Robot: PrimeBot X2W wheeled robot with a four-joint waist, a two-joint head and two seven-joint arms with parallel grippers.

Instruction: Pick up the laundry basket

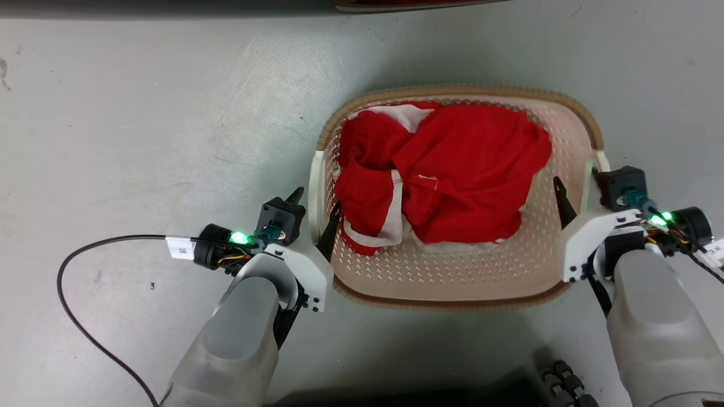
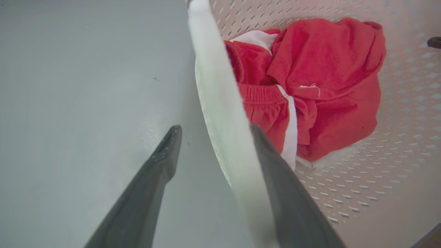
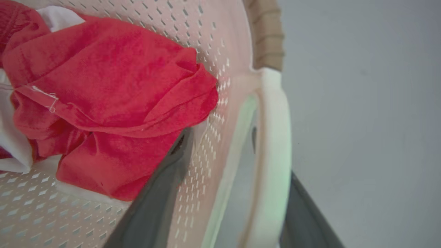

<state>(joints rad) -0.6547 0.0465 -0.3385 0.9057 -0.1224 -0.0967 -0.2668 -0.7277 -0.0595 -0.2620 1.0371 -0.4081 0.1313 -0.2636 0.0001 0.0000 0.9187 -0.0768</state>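
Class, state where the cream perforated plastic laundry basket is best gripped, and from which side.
On the cream perforated plastic basket, grip the left white loop handle and right white loop handle from above, one finger inside the wall, one outside. Opposite ends balance the red clothes; left claw and right claw straddle them, open.

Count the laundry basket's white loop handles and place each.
2. The left handle sits on the left side of the laundry basket, between the fingers of the left gripper; the right handle sits on its right side, between the fingers of the right gripper.

White cable tag point(image 1: 181, 247); its print is illegible.
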